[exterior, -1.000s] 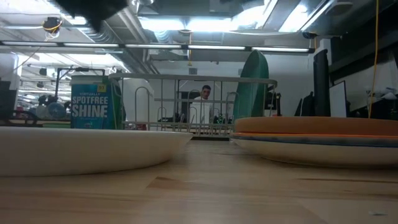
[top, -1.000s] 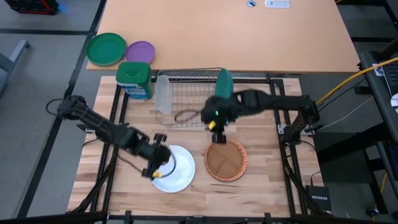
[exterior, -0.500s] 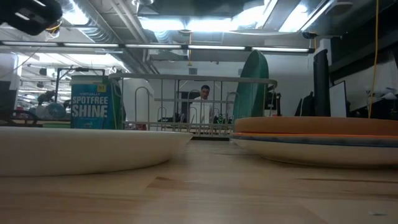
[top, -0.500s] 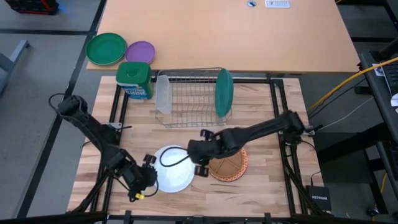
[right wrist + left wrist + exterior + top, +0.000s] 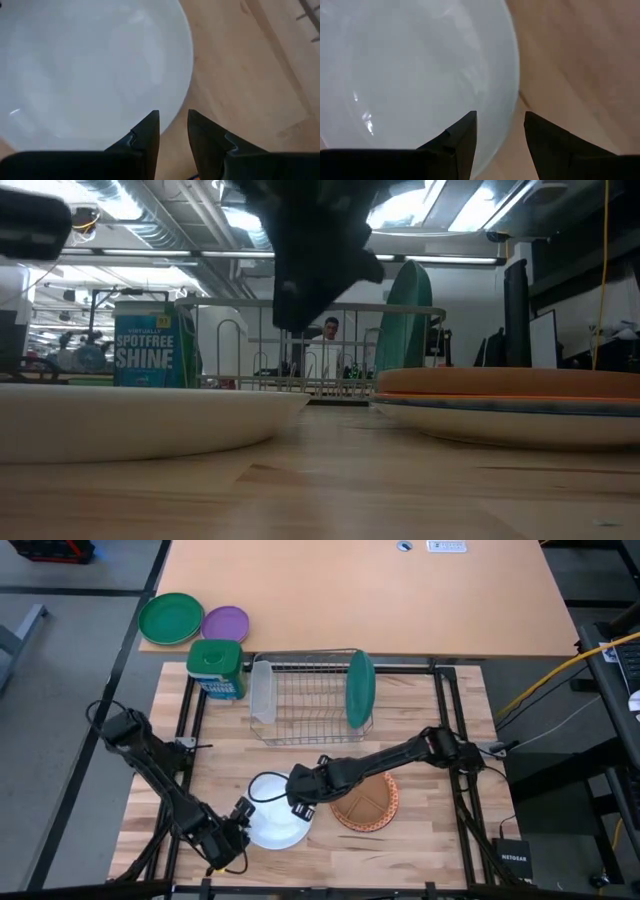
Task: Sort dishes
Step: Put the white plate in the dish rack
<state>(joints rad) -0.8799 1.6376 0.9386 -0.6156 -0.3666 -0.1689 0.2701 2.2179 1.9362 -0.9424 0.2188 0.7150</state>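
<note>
The white plate lies flat on the table near the front; it also shows in the low view. My left gripper is open above its near-left rim, one finger over the plate and one over the table. My right gripper is open by a narrow gap above its far-right rim. The brown divided plate lies on the orange-red plate to the right. The teal plate stands on edge in the wire rack.
A green container stands left of the rack. A bright green plate and a smaller purple plate lie at the far left, on the desk beyond the table. A person shows far behind the rack. Bare wood lies between rack and plates.
My right gripper has swung from beside the rack toward the near edge and left, down over the white plate's far-right rim. My left gripper has gone from over the plate's left part toward the near-left, to its rim.
</note>
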